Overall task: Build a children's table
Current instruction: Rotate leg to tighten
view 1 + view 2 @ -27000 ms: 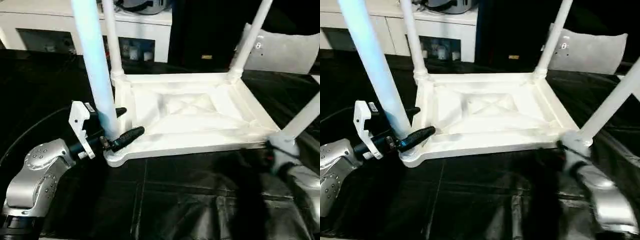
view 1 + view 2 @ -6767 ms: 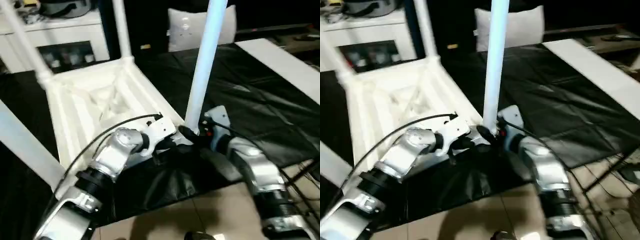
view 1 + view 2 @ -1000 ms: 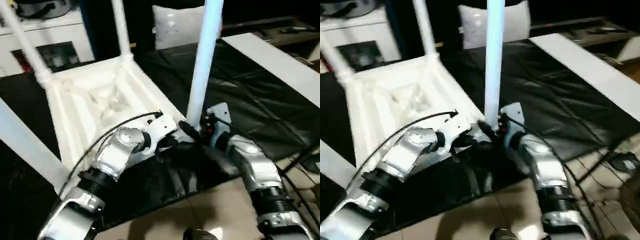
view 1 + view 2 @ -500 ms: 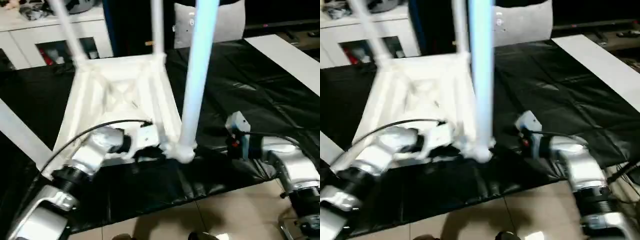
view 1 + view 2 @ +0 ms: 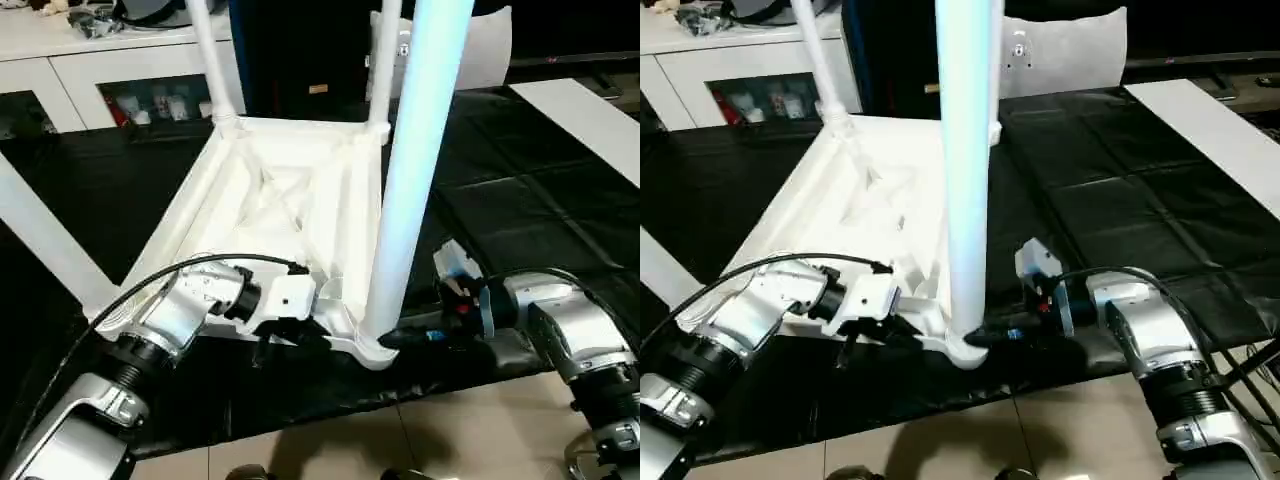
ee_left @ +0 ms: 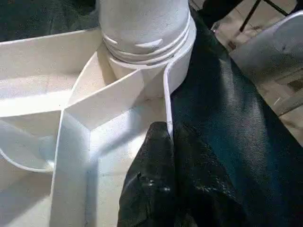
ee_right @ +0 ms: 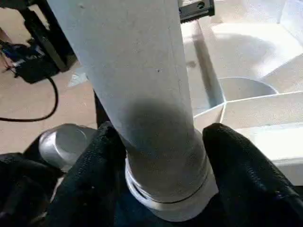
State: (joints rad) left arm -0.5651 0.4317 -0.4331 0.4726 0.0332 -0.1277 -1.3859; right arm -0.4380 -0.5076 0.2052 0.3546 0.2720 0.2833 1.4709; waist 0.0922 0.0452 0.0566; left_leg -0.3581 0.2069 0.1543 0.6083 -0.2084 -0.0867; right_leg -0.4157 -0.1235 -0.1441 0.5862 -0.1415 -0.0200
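The children's table lies upside down on the black cover, its white ribbed top (image 5: pixel 270 200) facing up. The near leg (image 5: pixel 410 180) stands in the corner socket closest to me. Two more legs (image 5: pixel 212 60) (image 5: pixel 385 70) rise at the far corners and another leg (image 5: pixel 40 240) at the left. My left gripper (image 6: pixel 170 137) is shut on the top's thin rim beside that near socket. My right gripper (image 7: pixel 161 137) has a black finger (image 7: pixel 94 156) on each side of the near leg's base, pressed against it.
A white cabinet (image 5: pixel 100 60) stands behind the table, with a white cushion (image 5: pixel 490 50) at the back right and a white board (image 5: pixel 590 110) at the right. The black cover (image 5: pixel 520 200) ends just in front of my grippers, with tiled floor (image 5: pixel 400 440) below.
Half a second ago my right gripper stood off to the right of the near leg; it is back around the leg's base. The left grip is unchanged. The view has shifted.
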